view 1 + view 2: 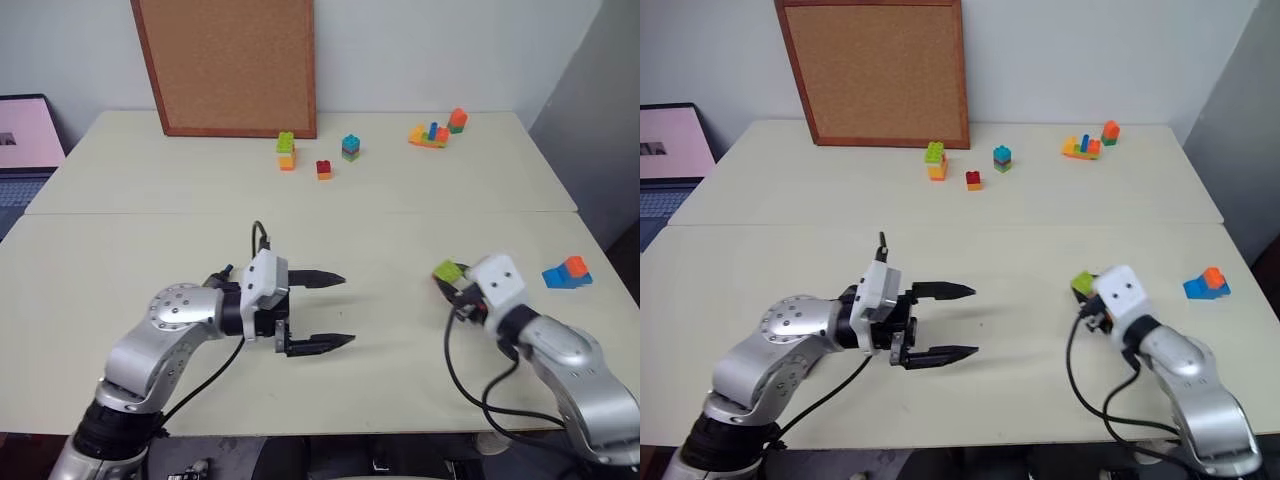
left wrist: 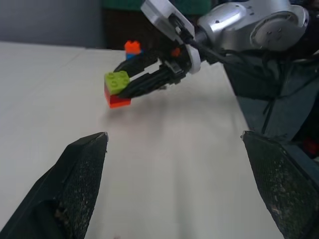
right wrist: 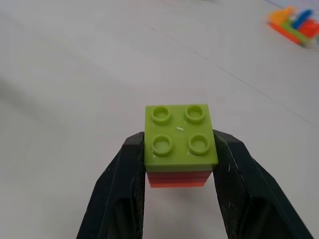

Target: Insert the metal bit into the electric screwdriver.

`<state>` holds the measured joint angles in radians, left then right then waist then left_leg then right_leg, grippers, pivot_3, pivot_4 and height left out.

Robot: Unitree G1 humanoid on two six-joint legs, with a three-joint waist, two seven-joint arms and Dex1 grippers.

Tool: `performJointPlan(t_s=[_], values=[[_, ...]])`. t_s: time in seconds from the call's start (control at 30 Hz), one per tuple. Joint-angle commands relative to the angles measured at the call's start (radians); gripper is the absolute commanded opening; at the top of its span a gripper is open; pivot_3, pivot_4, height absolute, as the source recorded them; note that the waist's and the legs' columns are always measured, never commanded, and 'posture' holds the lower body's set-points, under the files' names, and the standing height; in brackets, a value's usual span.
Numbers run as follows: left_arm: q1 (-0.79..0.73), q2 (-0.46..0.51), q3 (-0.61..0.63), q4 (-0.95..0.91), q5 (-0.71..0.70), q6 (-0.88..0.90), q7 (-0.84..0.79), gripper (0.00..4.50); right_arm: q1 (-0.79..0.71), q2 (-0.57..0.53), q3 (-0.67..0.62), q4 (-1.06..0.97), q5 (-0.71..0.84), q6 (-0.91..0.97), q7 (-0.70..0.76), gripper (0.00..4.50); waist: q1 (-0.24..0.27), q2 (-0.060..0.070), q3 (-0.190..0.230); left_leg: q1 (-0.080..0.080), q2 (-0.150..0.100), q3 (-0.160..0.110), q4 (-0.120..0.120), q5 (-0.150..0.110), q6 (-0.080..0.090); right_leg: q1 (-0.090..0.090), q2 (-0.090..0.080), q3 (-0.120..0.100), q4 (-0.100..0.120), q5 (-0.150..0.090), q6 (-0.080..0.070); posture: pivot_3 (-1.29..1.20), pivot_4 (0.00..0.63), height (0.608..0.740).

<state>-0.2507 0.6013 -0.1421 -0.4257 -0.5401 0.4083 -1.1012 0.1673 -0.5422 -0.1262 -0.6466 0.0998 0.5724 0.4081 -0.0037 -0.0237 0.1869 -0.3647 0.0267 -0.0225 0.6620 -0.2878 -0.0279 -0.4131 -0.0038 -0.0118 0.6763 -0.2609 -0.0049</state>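
The metal bit and the electric screwdriver are out of view. My left gripper [image 1: 350,310] hangs open over the middle of the pale table [image 1: 150,250], pointing to the right, with nothing between its fingers. My right gripper [image 1: 452,282] is at the right, shut on a small brick stack [image 3: 180,137], lime green on top of red. The stack is pinched between the two black fingers [image 3: 124,184] and held just above the tabletop. The left wrist view shows the same stack [image 2: 117,88] in the right gripper's tips.
Loose toy bricks lie along the far side: a green-orange one [image 1: 286,150], a red one [image 1: 324,169], a teal stack [image 1: 351,148], an orange cluster [image 1: 438,130]. A blue-orange brick [image 1: 566,272] sits near the right edge. A corkboard [image 1: 228,65] leans on the wall. A laptop [image 1: 25,135] stands at the far left.
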Motion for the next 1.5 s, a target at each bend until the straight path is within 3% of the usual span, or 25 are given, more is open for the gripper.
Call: performJointPlan(t_s=[0.03,0.2,0.57,0.63,0.9,1.0,1.2,1.5], values=[[-0.015,-0.015,-0.039,-0.013,0.016,-0.029,-0.01,4.5,0.111,0.037,-0.134,-0.032,-0.018,-0.096,-0.045,1.49,-0.005,0.0,0.0,0.0,0.0,0.0,0.0,0.0,0.0,0.001,0.0,0.001,0.0,0.0,0.0,0.0,0.15,0.74],[-0.044,-0.019,-0.065,0.021,0.049,-0.049,-0.02,4.5,0.208,0.142,-0.278,0.02,0.017,-0.142,-0.106,1.49,-0.007,0.001,0.0,0.002,0.0,0.001,0.0,0.0,0.0,0.002,0.002,0.0,0.003,0.0,-0.001,0.0,0.15,0.74],[-0.097,-0.021,-0.054,0.061,0.05,0.008,0.01,4.5,0.1,0.212,-0.372,0.169,0.114,-0.099,-0.156,1.49,-0.021,0.001,-0.001,0.001,0.0,0.001,0.0,0.0,0.0,0.003,0.005,0.001,0.002,0.0,-0.004,0.0,0.15,0.74],[-0.095,-0.022,-0.048,0.064,0.057,0.003,0.014,4.5,0.097,0.222,-0.376,0.168,0.125,-0.095,-0.166,2.2,-0.021,0.001,-0.001,0.001,0.0,0.001,0.0,0.0,0.0,0.003,0.005,0.001,0.002,0.0,-0.005,0.0,0.15,0.74],[-0.112,-0.031,-0.008,0.089,0.044,0.033,0.065,4.5,0.125,0.234,-0.406,0.099,0.168,-0.114,-0.169,3.82,-0.021,0.001,-0.001,0.001,0.001,0.0,0.0,0.0,0.0,0.003,0.004,0.002,0.002,0.0,-0.005,0.0,0.15,0.74],[-0.129,-0.024,0.024,0.092,0.027,0.083,0.102,4.5,0.134,0.198,-0.413,0.05,0.177,-0.149,-0.135,4.48,-0.022,0.001,-0.001,0.001,0.001,0.0,0.0,0.0,0.0,0.003,0.004,0.001,0.002,0.0,-0.005,0.0,0.15,0.74],[-0.107,0.074,0.098,0.032,-0.015,0.241,0.149,4.5,0.101,0.042,-0.367,-0.081,0.289,-0.119,0.039,4.48,-0.028,0.001,0.0,0.001,0.001,0.0,-0.001,0.0,0.0,0.003,0.005,0.002,0.002,0.0,-0.005,0.0,0.15,0.74],[-0.016,0.263,0.371,-0.098,-0.162,0.603,0.287,4.5,-0.132,-0.28,-0.107,-0.084,0.475,-0.04,0.408,4.48,-0.029,-0.003,0.003,0.002,0.002,-0.001,-0.001,0.0,0.0,0.002,0.005,-0.001,0.001,0.0,-0.005,0.0,0.15,0.74]])
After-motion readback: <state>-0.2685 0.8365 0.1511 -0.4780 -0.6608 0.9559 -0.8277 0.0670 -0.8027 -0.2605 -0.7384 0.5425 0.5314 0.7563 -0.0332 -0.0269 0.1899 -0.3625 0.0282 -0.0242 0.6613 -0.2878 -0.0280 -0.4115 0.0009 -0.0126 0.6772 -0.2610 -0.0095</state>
